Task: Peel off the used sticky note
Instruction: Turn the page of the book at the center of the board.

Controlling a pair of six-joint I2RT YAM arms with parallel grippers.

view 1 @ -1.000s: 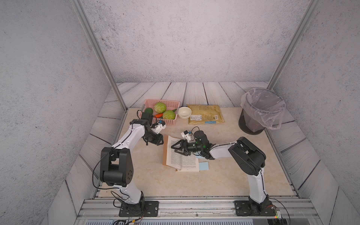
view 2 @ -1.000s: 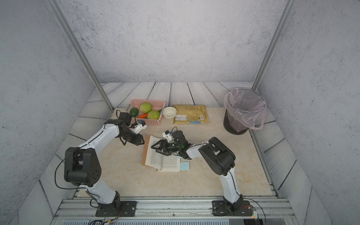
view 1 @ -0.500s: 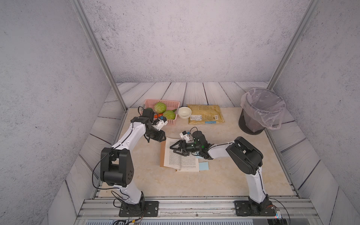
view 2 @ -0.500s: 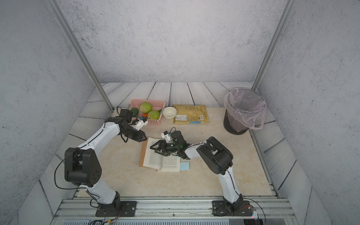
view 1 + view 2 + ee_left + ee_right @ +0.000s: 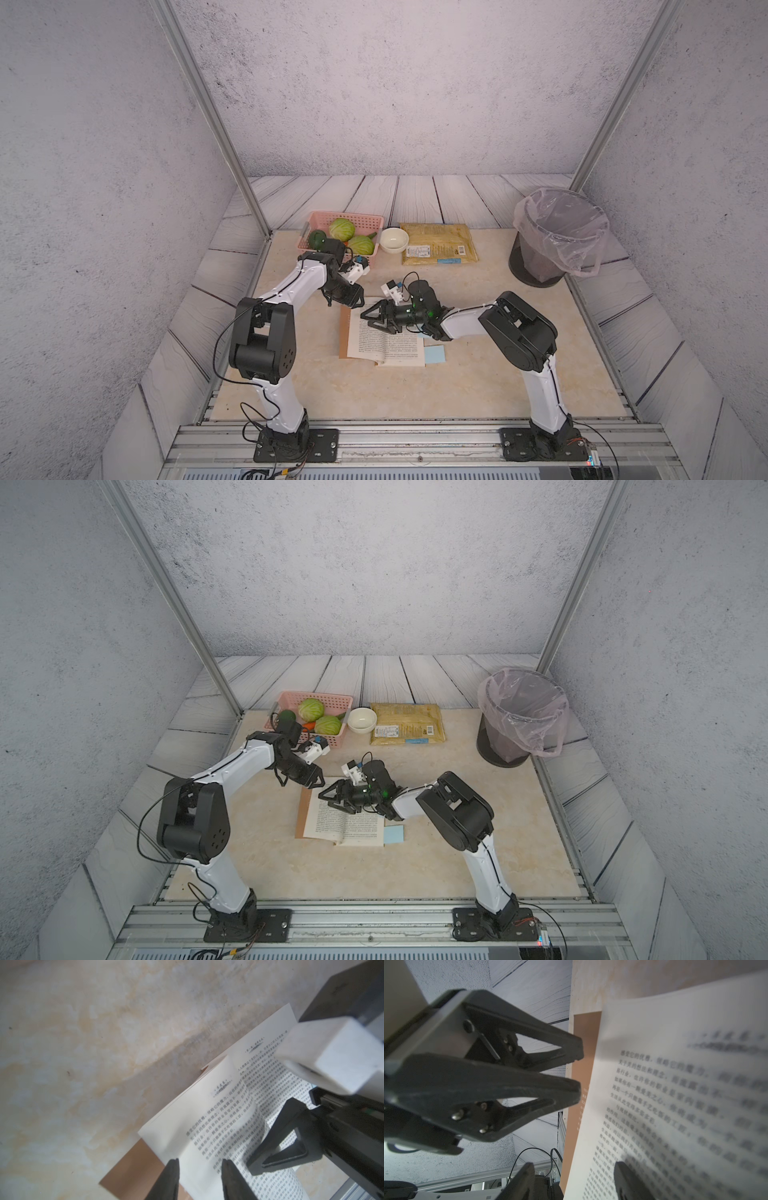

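An open book [image 5: 384, 347] [image 5: 345, 825] lies flat mid-table, its brown cover showing at the left edge. A pale blue sticky note [image 5: 434, 354] [image 5: 394, 835] pokes out past the book's right edge near the front corner. It is out of sight in both wrist views. My left gripper [image 5: 354, 304] [image 5: 201, 1162] hovers over the book's far left corner, open, with nothing between its fingers. My right gripper [image 5: 368, 321] [image 5: 574, 1166] reaches in low from the right, open. Its jaws hover over the open left page, with nothing between them.
A pink basket [image 5: 361, 216] with cabbages stands at the back left, close behind my left arm. Beside it are a white bowl [image 5: 394, 240] and a yellow bag [image 5: 436, 248]. A dark bin [image 5: 536, 270] with a plastic liner stands at the back right.
My left gripper has swung right, from beside the book to over its far left corner, and its jaws have opened a little. My right gripper and the book have edged slightly left.
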